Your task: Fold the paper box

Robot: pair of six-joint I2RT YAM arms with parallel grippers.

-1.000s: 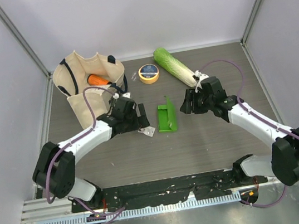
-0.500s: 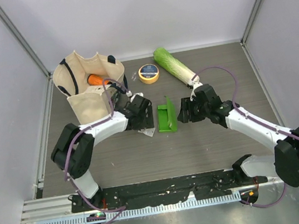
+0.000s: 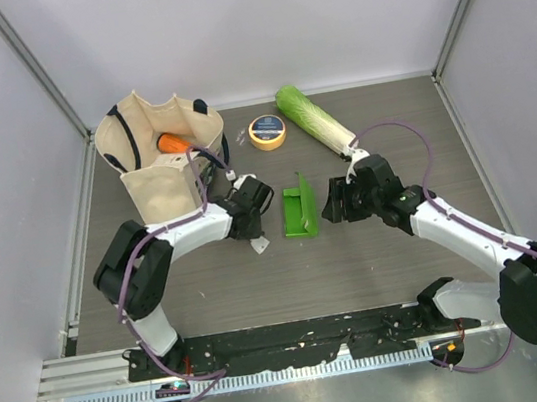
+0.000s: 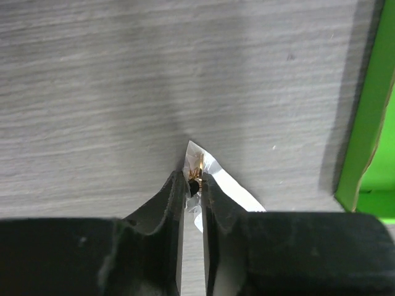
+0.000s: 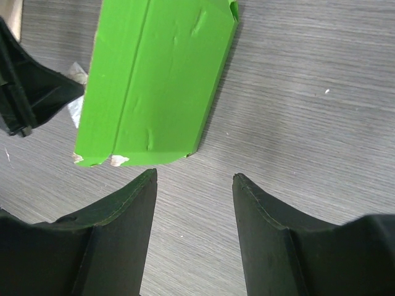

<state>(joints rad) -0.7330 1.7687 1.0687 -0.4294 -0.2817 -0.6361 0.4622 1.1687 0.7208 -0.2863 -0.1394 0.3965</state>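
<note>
I had my right gripper (image 5: 194, 175) spread, the paper box (image 5: 157, 86) just ahead; my left gripper (image 4: 193, 180), beside the box, pinched a white scrap (image 4: 217, 177).

You had a bright green paper box (image 3: 299, 209) on a grey wood-grain table (image 3: 360, 268). Your left gripper (image 4: 193, 179) and right gripper (image 5: 194, 177) were black. The bag (image 3: 150, 183) was cream, trimmed navy; the tape roll (image 3: 267, 131) yellow; the cabbage (image 3: 314, 121) pale green; the scrap (image 4: 228, 185) white.

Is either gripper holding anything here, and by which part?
The left gripper pinches a small white wrapper near one corner; the right gripper is open, holding nothing.
</note>
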